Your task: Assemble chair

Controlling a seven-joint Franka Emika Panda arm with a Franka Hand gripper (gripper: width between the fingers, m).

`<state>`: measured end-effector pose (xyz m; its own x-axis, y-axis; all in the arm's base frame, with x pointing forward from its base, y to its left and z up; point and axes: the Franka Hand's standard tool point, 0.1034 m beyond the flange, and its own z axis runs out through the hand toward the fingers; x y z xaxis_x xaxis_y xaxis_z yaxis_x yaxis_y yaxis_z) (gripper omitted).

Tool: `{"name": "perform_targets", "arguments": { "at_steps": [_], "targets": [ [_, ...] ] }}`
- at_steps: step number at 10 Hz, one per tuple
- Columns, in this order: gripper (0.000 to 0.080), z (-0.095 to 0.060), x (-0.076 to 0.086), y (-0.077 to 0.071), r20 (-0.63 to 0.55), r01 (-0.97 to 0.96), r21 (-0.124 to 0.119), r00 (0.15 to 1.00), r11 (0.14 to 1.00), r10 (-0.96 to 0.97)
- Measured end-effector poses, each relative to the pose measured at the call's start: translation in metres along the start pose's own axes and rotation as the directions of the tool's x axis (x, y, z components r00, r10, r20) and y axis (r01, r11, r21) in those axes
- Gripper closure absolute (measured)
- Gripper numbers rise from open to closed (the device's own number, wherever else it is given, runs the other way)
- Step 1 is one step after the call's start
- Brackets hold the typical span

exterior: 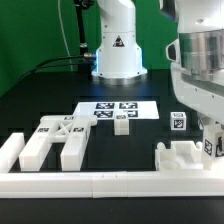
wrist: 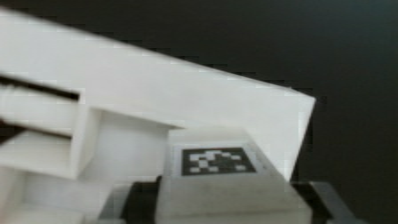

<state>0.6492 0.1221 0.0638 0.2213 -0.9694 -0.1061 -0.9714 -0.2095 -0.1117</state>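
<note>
Exterior view: the Panda arm's base [exterior: 118,50] stands at top centre on the black table [exterior: 40,92], and its wrist fills the right edge of the frame. The gripper [exterior: 212,138] hangs low at the right edge, over a tagged block [exterior: 210,146] of the chair. Just left of it, at lower right, lies a notched white chair piece [exterior: 180,156]. The X-braced panel [exterior: 62,128] lies at lower left with square legs [exterior: 35,150] beside it, well apart from the gripper. One small cube [exterior: 121,124] touches the near edge of the marker board [exterior: 118,108] at centre. A second cube [exterior: 178,121] sits near the board's right end. A long white border rail [exterior: 100,183] runs across the bottom of the frame. Wrist view: the two dark fingers [wrist: 139,202] of the gripper [wrist: 222,198] are partly closed, one on each side of the tagged block [wrist: 217,163]. This block adjoins a broad white panel [wrist: 196,90]. The fingers press on the block.
</note>
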Motion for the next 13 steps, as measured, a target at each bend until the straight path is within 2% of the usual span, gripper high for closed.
{"name": "perform_targets", "arguments": {
  "at_steps": [2,3,4,5,6,8,9,10,11,12,13],
  "targets": [
    [0.0514,0.000,0.001,-0.001,-0.004,0.089,0.005,0.996,0.996,-0.089],
    [0.0393,0.000,0.001,-0.002,-0.016,0.251,0.013,0.968,0.968,-0.251],
    [0.0258,0.001,0.000,-0.002,-0.025,0.418,0.008,0.908,0.908,-0.418],
    [0.0258,0.002,-0.003,-0.002,-0.028,0.563,-0.002,0.826,0.826,-0.563],
    [0.0169,0.002,-0.004,-0.002,-0.027,0.691,-0.009,0.723,0.723,-0.691],
    [0.0156,0.002,-0.003,-0.002,-0.026,0.774,-0.013,0.632,0.633,-0.774],
    [0.0151,0.002,-0.001,-0.002,-0.030,0.848,-0.023,0.529,0.529,-0.848],
    [0.0150,0.000,0.004,-0.004,-0.040,0.961,-0.053,0.269,0.271,-0.962],
    [0.0150,-0.001,0.006,-0.006,-0.038,0.993,-0.079,0.090,0.093,-0.995],
    [0.0150,-0.001,0.007,-0.006,-0.040,0.995,-0.089,-0.037,-0.033,-0.999],
    [0.0150,0.000,0.007,-0.006,-0.044,0.996,-0.084,0.012,0.016,-0.999]
  ]
}}
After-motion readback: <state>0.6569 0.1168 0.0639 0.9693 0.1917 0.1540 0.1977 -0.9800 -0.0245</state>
